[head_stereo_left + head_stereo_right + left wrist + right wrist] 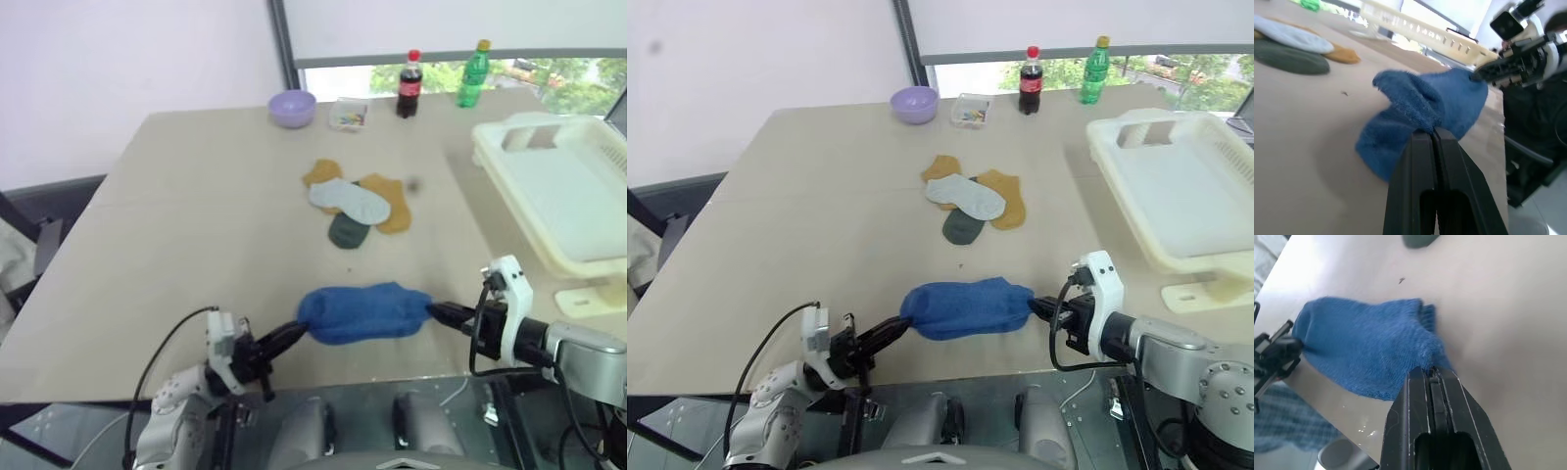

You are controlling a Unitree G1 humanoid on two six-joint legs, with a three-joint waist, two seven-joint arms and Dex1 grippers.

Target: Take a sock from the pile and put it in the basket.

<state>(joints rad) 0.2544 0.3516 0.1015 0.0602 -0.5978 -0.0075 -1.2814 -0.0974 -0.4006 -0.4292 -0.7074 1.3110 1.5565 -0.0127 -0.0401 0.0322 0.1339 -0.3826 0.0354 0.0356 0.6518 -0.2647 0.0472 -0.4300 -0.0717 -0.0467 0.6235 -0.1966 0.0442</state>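
Blue sock [364, 312]: royal blue ankle sock stretched out between the two grippers near the table's front edge, well apart from the pile and on the robot's side of it.
Left gripper [297, 331]: fingers pressed together, pinching the left end of the blue sock; in the left wrist view the black fingers [1422, 166] meet with a fold of blue fabric caught at their tips.
Right gripper [434, 311]: fingers pressed together on the right end of the blue sock; in the right wrist view the cloth bunches up just at the closed tips.
Pile [358, 205]: two mustard-yellow socks, a light grey one lying across them and a dark green one poking out on the near side, overlapping flat at mid-table, beyond the blue sock.
Basket [558, 201]: cream-white, rectangular, with slotted sides and a cut-out handle, at the table's right edge, to the right of the pile and beyond the right gripper.
Table [196, 245]: beige top.
Lilac bowl [292, 108]: far side of the pile, to its left.
Small clear box [349, 116]: just right of the lilac bowl, with small coloured items inside.
Cola bottle [409, 84]: far edge, beyond the pile.
Green bottle [473, 74]: right of the cola bottle.
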